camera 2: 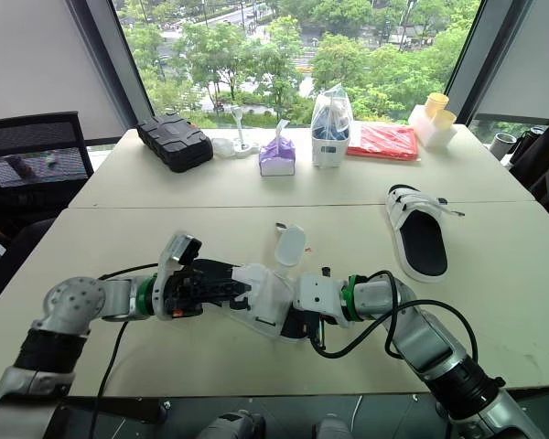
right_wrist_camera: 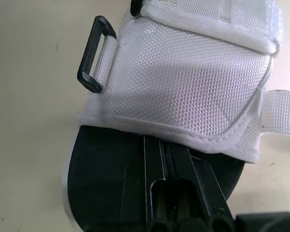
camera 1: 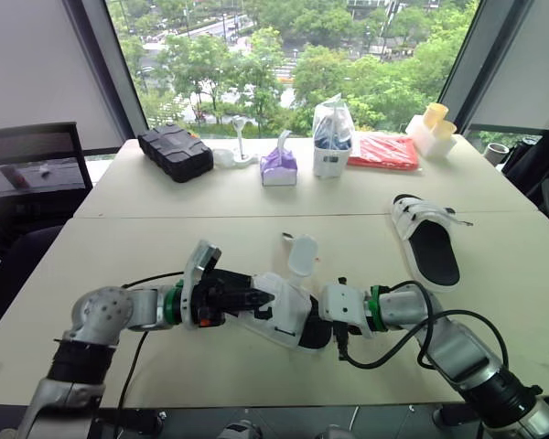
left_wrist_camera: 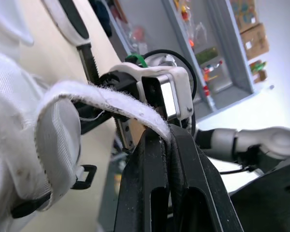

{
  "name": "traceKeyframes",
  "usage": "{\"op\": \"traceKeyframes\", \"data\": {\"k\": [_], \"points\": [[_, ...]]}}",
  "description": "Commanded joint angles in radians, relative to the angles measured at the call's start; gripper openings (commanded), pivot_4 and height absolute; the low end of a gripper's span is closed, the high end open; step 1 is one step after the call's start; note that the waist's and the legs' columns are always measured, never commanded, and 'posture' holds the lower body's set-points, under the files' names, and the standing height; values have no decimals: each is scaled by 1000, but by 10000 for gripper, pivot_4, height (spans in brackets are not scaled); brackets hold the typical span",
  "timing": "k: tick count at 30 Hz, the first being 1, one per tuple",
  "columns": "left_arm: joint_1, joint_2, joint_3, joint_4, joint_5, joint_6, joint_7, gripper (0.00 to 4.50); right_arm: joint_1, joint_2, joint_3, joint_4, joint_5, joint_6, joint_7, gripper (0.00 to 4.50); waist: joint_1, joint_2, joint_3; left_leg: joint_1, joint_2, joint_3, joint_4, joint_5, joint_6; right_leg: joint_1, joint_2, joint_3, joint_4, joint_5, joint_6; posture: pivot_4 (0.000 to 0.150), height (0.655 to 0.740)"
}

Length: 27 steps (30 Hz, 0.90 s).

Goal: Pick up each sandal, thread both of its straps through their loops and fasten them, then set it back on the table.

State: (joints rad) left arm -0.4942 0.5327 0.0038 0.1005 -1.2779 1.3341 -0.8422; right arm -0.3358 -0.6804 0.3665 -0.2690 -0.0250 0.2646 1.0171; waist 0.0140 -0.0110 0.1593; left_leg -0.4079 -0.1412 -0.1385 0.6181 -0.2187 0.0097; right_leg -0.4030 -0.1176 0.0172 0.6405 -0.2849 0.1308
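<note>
The near sandal point(camera 1: 288, 315) has an upper point(right_wrist_camera: 183, 72) of white woven cloth, coarse in weave, over a matt black sole point(right_wrist_camera: 101, 174). Its strap point(left_wrist_camera: 111, 99) is fuzzy at the edge; its loop point(right_wrist_camera: 94, 55) is smooth black plastic. The surface point(camera 1: 165, 247) is pale, smooth and matt. The black case point(camera 1: 174, 151) looks like ribbed plastic.

head pair: high, forward-down over table point(camera 1: 165, 238) | wrist cams: close-up, both on near sandal point(right_wrist_camera: 193, 72)

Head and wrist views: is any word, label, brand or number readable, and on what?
None readable.
Any print on the purple tissue pack, the clear bag and the red packet is too small to read.
The near sandal and far sandal show no lettering.
</note>
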Motion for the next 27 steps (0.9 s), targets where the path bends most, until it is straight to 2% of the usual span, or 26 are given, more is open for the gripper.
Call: {"op": "traceKeyframes", "data": {"k": [1,3,6,10,13,14,23,25,27], "points": [[-43,-43,25,80,8,50,41,873,6,-11,2,28,-21,7,-2,0,-1,0,0,0,0,0,1,0,0,0,0,0,0,0,0,1500,7400],[-61,-72,25,109,41,43,58,873,5,-10,3,31,-22,5,-4,0,0,0,0,0,0,0,1,0,0,0,0,0,1,0,0,1500,7400],[-78,-91,22,123,86,33,50,9655,3,-8,4,33,-23,4,-7,0,0,0,0,0,0,0,4,0,0,0,0,0,4,0,0,1500,7400],[-126,-142,45,178,143,-20,58,27449,-1,-3,6,34,-26,3,-15,0,1,-1,0,0,0,0,5,0,-1,0,-1,0,5,0,0,1500,7400],[-178,-174,103,246,154,-50,81,43454,-3,1,7,36,-27,4,-22,0,0,-1,0,0,0,0,6,0,-1,1,-1,0,5,0,0,1500,7400],[-196,-181,122,270,157,-59,89,44769,-5,2,8,39,-28,4,-24,0,0,-1,0,0,0,0,7,0,-1,1,0,0,5,0,0,1500,7400],[-303,-217,301,437,206,-162,216,44769,-10,8,10,49,-31,-2,-37,0,-1,-1,0,-1,0,0,7,0,-1,0,0,0,7,0,0,1500,7400],[-303,-192,288,438,262,-204,213,44769,-13,9,11,54,-31,-5,-38,0,-1,-1,0,-1,0,0,7,0,-1,0,0,0,7,0,0,1500,7400],[-271,-140,211,377,335,-228,142,44769,-14,8,12,55,-31,-6,-39,0,-4,-2,0,-1,0,0,7,0,-1,0,0,0,7,0,0,1500,7400]]}}
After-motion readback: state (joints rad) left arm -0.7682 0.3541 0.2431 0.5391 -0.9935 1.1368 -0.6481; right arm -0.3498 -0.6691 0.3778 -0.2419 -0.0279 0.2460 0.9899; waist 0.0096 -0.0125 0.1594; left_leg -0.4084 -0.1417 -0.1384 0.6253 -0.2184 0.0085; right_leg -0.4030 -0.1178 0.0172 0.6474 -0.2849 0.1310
